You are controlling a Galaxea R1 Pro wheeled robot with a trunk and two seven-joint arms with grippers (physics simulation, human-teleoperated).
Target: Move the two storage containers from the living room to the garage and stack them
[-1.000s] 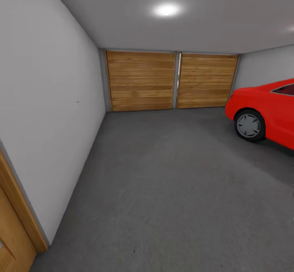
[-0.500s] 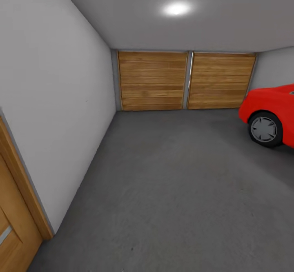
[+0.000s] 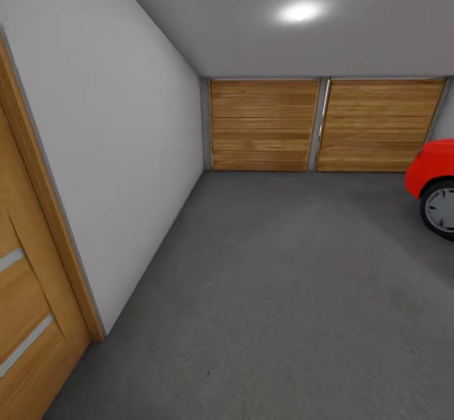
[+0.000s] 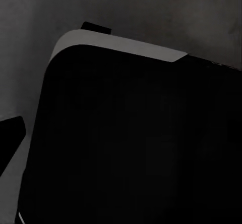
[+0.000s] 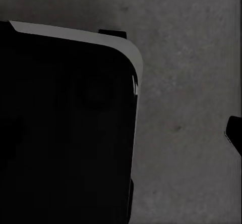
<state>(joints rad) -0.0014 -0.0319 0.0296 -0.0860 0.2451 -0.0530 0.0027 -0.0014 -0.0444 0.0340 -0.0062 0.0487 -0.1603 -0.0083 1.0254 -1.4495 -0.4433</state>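
Between the earlier head frames and this one the whole picture slid rightward, so the camera had swung left: the light wooden door with pale inset strips (image 3: 25,294) took more of the near left, and the glossy red car (image 3: 435,183) was cut down to a nose and one wheel. Neither red-orange storage container could be seen anywhere, so their place was unknown. Both wrist views looked past a dark rounded-corner body (likely the robot's own base) onto the rough dark grey concrete floor (image 3: 284,281); I could not tell whether either gripper was open or closed. The main risk seemed to be clipping the door frame (image 3: 57,218) or the plain white-grey wall (image 3: 126,123) while turning, since both sat close on the left. Open floor ran wide ahead to the slatted wooden garage doors (image 3: 265,123), well apart from the car
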